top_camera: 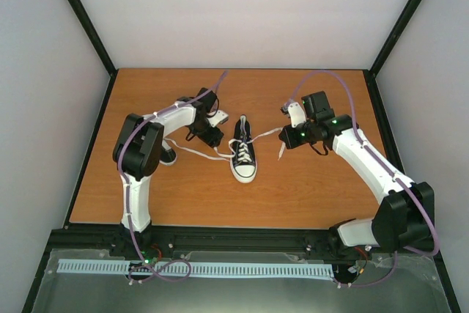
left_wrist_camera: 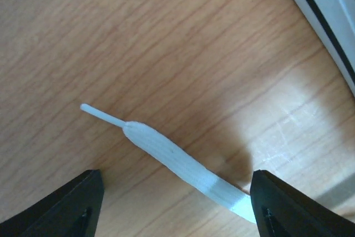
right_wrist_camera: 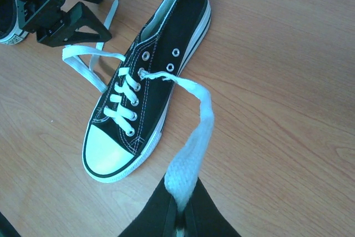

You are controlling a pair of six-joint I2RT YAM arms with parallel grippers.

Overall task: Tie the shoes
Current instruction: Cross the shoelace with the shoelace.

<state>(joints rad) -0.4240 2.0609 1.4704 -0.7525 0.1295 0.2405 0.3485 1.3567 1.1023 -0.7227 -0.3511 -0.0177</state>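
One black sneaker (top_camera: 243, 153) with a white toe cap lies mid-table, toe toward the arms; it also shows in the right wrist view (right_wrist_camera: 150, 81). My right gripper (right_wrist_camera: 182, 217) is shut on its right white lace (right_wrist_camera: 202, 120), held raised and stretched out to the right of the shoe (top_camera: 287, 134). My left gripper (top_camera: 211, 137) is open just left of the shoe. In its wrist view the left lace's end (left_wrist_camera: 172, 156) lies flat on the wood between the spread fingers (left_wrist_camera: 285, 206), ungripped. The second sneaker (top_camera: 168, 156) is mostly hidden behind the left arm.
The wooden table (top_camera: 293, 196) is bounded by a black frame and white walls. The sneaker's white sole (left_wrist_camera: 327, 9) runs close by the left gripper. A loop of left lace (right_wrist_camera: 83, 54) lies on the wood beside the shoe.
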